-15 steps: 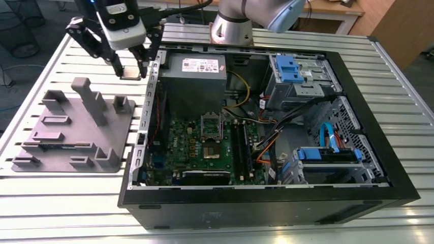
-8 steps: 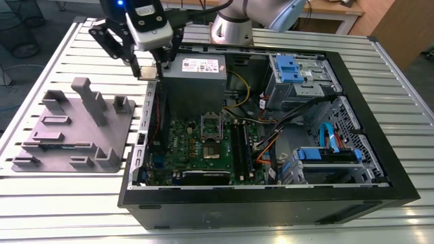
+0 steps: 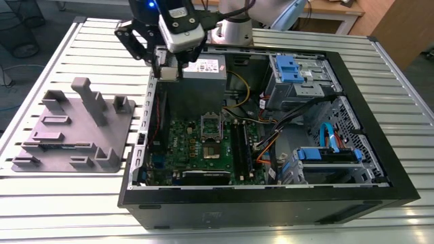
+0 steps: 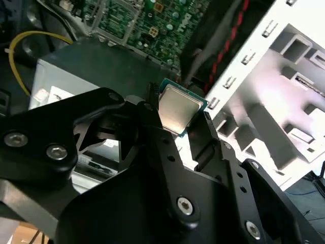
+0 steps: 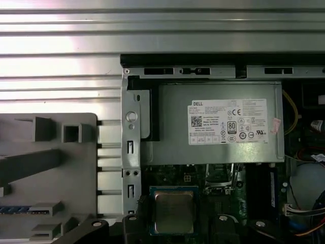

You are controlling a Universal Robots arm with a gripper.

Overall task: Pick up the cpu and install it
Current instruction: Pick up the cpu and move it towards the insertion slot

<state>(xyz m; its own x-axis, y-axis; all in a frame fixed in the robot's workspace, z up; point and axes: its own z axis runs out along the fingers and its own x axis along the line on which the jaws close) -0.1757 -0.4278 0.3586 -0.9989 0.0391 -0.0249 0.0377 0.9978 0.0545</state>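
A ribbed metal table (image 3: 61,203), wooden desk (image 3: 326,7) behind, bears an open computer case (image 3: 271,208). The gripper (image 3: 169,75) grips the cpu (image 4: 177,109) by its edges near the power supply (image 5: 218,127). The exterior view takes in the green motherboard (image 3: 183,137); the second wrist view, the chip's silvery lid.

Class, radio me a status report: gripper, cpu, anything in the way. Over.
Gripper shut on cpu. Held clear above the open case, near the power supply. Nothing seen lying across the motherboard.
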